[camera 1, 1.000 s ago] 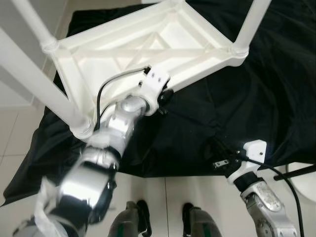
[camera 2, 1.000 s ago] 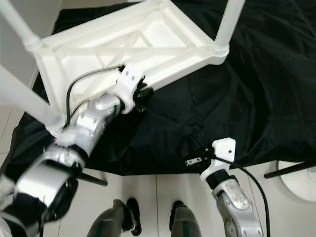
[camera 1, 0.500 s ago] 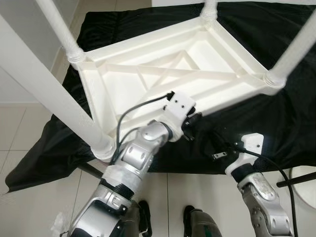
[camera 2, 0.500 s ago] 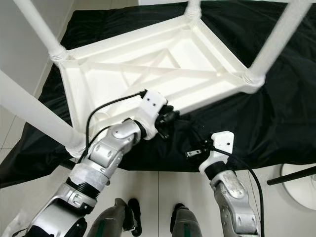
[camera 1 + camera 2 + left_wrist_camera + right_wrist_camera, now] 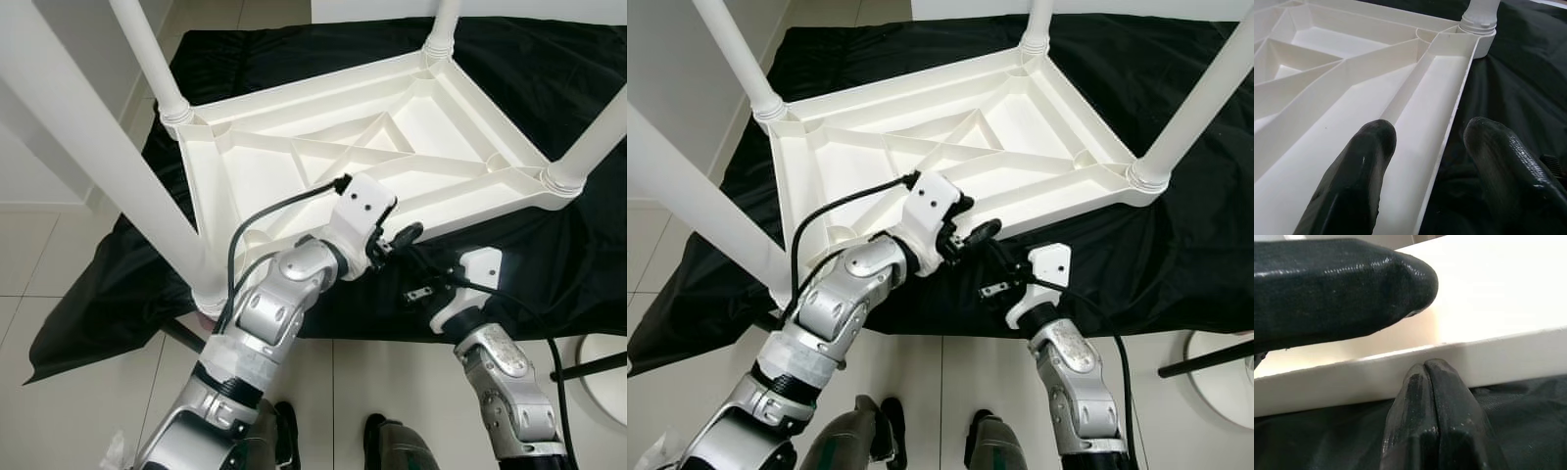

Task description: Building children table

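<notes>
White plastic children's table (image 5: 323, 157) lies upside down on a black cloth (image 5: 549, 88) spread over a raised worktable, ribbed underside up, four round white legs (image 5: 83, 127) sticking up toward the camera. Left gripper (image 5: 1425, 161) is at the table's near long edge, fingers (image 5: 1359, 166) spread wide and straddling the rim: one over the ribbed underside, the other outside over the cloth, not clamped on it. Right gripper (image 5: 1430, 382) sits just beside the left one at the same near edge, its two fingers pressed together with nothing between, tips right up against the outer face of the white rim. Robot's feet (image 5: 284, 431) on the tiles below
</notes>
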Robot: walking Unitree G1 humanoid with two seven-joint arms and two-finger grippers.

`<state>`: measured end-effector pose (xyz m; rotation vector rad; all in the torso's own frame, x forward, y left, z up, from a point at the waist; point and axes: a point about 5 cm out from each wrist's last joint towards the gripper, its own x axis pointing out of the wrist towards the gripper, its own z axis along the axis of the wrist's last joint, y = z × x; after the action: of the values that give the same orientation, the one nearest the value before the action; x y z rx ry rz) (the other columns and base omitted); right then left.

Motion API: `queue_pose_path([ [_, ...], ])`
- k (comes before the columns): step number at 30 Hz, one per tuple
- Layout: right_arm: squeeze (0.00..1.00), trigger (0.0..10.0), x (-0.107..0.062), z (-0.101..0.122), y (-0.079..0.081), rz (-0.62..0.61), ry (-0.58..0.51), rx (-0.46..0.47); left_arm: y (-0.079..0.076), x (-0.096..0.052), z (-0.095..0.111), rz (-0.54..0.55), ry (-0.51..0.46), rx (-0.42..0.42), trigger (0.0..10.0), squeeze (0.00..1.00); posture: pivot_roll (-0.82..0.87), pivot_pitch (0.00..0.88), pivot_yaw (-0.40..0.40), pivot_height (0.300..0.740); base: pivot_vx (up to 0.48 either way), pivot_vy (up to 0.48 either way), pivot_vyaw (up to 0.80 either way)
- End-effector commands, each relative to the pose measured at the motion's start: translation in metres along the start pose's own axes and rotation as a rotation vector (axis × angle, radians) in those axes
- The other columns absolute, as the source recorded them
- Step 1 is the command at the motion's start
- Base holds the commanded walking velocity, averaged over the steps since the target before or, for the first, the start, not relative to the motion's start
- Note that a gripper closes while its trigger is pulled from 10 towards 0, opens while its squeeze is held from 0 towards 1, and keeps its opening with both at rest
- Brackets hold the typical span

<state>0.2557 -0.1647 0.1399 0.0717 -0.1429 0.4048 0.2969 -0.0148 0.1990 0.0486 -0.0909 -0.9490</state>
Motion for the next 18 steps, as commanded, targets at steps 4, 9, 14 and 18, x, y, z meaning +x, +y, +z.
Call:
queue_pose_path([
  [4, 0.0, 10.0, -0.002, -0.005, 0.0, -0.008, 0.0, -0.004, -0.004, -0.011, 0.005, -0.05, -0.041, -0.014, 10.0, 0.0, 0.0, 0.112, 0.077, 0.74, 0.0, 0.0, 0.0],
  [9, 0.0, 10.0, 0.0, -0.003, -0.004, -0.046, -0.023, -0.015, -0.008, -0.027, 0.011, -0.067, -0.095, 0.0, 10.0, 0.0, 0.0, 0.104, 0.074, 0.74, 0.0, 0.0, 0.0],
  [14, 0.0, 10.0, 0.008, -0.004, -0.003, -0.098, -0.035, 0.011, -0.011, -0.045, 0.005, -0.101, -0.062, -0.031, 10.0, 0.0, 0.01, 0.094, 0.067, 0.74, 0.0, 0.0, 0.0],
  [18, 0.0, 10.0, 0.014, -0.004, -0.003, -0.123, -0.038, 0.028, -0.013, -0.058, 0.004, -0.126, -0.049, -0.058, 10.0, 0.0, 0.03, 0.09, 0.057, 0.74, 0.0, 0.0, 0.0],
])
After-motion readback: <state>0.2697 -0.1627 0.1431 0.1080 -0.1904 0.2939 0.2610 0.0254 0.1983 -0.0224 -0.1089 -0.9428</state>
